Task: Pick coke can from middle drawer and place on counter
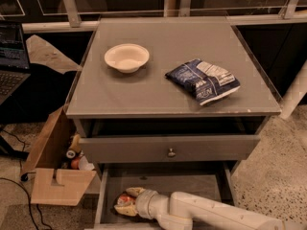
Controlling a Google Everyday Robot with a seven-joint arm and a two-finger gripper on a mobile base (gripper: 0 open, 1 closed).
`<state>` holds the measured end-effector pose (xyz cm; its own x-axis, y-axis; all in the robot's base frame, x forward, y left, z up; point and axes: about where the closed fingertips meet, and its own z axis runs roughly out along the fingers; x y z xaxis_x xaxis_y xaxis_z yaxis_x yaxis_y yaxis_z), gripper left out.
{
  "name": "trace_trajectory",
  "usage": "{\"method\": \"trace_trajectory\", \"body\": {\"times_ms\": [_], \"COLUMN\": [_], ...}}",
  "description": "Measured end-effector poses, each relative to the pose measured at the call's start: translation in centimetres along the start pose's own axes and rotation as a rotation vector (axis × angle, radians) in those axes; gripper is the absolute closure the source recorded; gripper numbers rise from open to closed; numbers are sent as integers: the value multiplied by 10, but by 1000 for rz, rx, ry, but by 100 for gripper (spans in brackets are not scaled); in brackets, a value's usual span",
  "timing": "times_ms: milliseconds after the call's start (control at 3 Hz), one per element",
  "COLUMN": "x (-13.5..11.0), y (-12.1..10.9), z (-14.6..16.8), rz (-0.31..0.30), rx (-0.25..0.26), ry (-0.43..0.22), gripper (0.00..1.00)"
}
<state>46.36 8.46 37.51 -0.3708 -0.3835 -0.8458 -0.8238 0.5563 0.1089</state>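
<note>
- The coke can (124, 200) is in the open middle drawer (192, 185), at the front left of its floor and close to the left side wall.
- Only a little of the can shows: a small patch of shiny red-orange with a paler, silvery bit at one side. The rest is covered by the parts around it, and I cannot tell whether it stands upright or lies on its side.
- The pincer (127, 201) is down inside the same drawer, pointing left. Its two pale tan fingers (135, 191) are closed in on the can, one along the far side and one along the near side, with the can between them.
- The white arm (206, 214) comes in from the lower right, crosses the drawer's front edge and ends in a ringed white wrist just right of the can.
- The drawer is pulled out. It is wide and shallow, with a flat grey floor that is bare to the right of the arm.
- Above it is a grey drawer (144, 150) with a small round knob (171, 153), pulled out slightly.
- The bench (158, 97) on top is flat matte grey. It carries a white bowl (126, 57) at the left and a crumpled blue-and-white chip bag (203, 80) at the right, well apart.
- An open cardboard box (57, 186) stands on the floor to the left of the cabinet, with small items inside.
- A laptop (10, 56) shows at the far left edge.
</note>
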Motion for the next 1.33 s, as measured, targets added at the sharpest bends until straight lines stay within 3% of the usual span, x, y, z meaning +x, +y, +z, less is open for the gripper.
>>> {"method": "trace_trajectory", "body": {"times_ms": [333,667,1000,1333], "x": [0,0,-17,-36], "y": [0,0,2,-1], "z": [0,0,-3,-13], "rz": [0,0,22,-21], "rx": [0,0,-52,-62], "ry": [0,0,-73,-49], "gripper": [84,100,100,100]}}
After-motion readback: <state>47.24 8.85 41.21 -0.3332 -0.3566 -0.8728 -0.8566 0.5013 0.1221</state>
